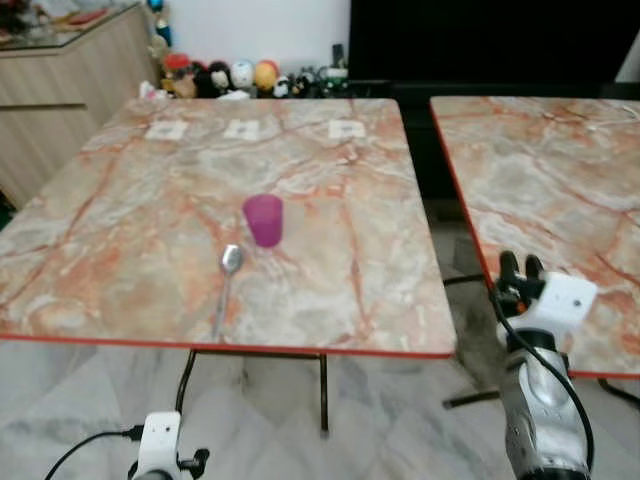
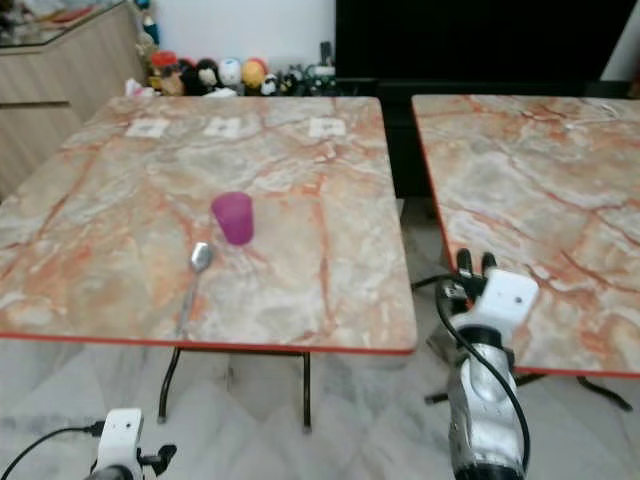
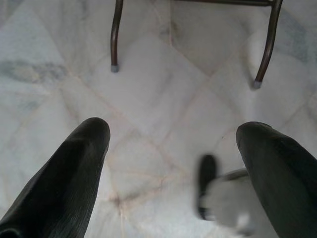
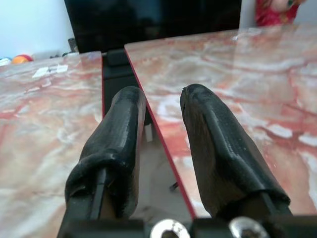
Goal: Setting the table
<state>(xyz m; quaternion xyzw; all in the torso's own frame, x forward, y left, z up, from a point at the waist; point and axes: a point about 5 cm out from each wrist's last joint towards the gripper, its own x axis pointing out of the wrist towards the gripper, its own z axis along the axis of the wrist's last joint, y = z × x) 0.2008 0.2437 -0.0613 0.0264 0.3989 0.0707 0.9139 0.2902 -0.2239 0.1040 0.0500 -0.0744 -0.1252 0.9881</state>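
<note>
A translucent purple cup (image 1: 263,219) stands upright near the middle of the marble-patterned table (image 1: 120,230). A metal spoon (image 1: 227,279) lies just in front of it, bowl toward the cup and handle toward the near edge. My right gripper (image 1: 520,263) is raised by the gap between the two tables, well right of the cup. Its black fingers (image 4: 119,129) are drawn close together with nothing between them. My left gripper (image 3: 173,131) hangs low over the floor in front of the table, with its fingers (image 3: 74,168) spread wide and empty.
A second marble table (image 1: 560,180) stands to the right across a narrow gap. Three small white cards (image 1: 242,129) lie along the first table's far edge. Behind are toy figures (image 1: 225,78), a wooden cabinet (image 1: 70,90) at the left and a dark screen (image 1: 480,40). Table legs (image 3: 115,39) rest on pale tiles.
</note>
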